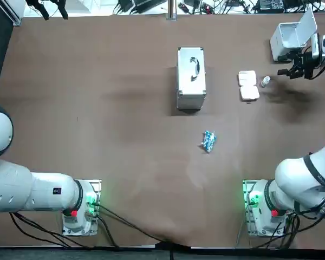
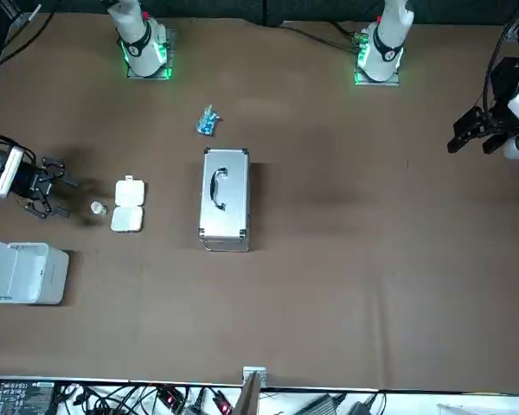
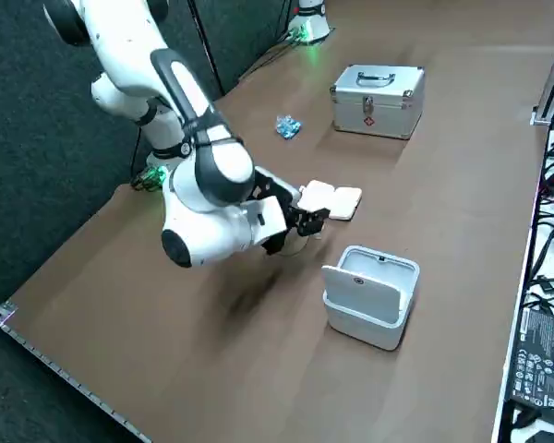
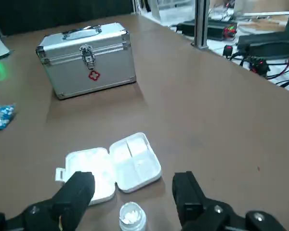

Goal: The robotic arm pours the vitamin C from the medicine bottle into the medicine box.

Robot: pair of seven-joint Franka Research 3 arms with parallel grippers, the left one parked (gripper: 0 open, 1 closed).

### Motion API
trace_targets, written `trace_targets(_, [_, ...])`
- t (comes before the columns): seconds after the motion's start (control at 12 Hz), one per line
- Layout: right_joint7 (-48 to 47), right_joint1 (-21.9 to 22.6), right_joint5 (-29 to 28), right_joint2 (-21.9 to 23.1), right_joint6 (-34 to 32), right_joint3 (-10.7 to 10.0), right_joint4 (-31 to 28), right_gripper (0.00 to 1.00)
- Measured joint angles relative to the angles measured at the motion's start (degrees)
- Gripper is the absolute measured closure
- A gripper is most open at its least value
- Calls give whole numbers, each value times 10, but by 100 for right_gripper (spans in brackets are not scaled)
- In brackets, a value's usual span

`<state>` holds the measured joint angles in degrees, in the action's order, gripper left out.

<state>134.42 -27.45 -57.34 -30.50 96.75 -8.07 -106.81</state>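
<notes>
A small clear medicine bottle (image 4: 132, 217) stands upright and uncapped on the brown table, with white tablets showing in its mouth. It also appears in the top view as the bottle (image 1: 265, 81) and in the front view as the bottle (image 2: 98, 207). Just beyond it lies the white medicine box (image 4: 113, 167), lid flung open, its compartments facing up; the same box (image 1: 248, 85) sits left of the bottle from overhead. My right gripper (image 4: 132, 186) is open, its fingers (image 4: 79, 190) spread either side of the bottle without touching it. From overhead the gripper (image 1: 288, 71) hovers a short way right of the bottle.
An aluminium first-aid case (image 1: 191, 78) stands mid-table, beyond the medicine box. A blue packet (image 1: 208, 141) lies nearer the arm bases. A white open bin (image 1: 291, 37) sits at the far right edge, close behind my wrist.
</notes>
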Motion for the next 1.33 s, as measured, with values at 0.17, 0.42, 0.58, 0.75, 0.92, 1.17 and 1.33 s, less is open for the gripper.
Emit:
trace_targets(0.17, [32,-10,-21,-23,-6,0,-1,0])
trace_targets(0.42, [49,-20,-30,-61,-12,0,-3,0])
trace_targets(0.58, [52,-27,-30,-75,-15,0,-9,0])
trace_targets(0.75, [61,-35,-32,-88,-18,0,-12,0])
trace_targets(0.92, [83,-42,-46,-99,-31,0,-12,0])
trace_targets(1.17, [121,-48,-71,-111,-58,0,-12,0])
trace_targets(1.33, [148,-51,-84,-117,-72,0,-12,0])
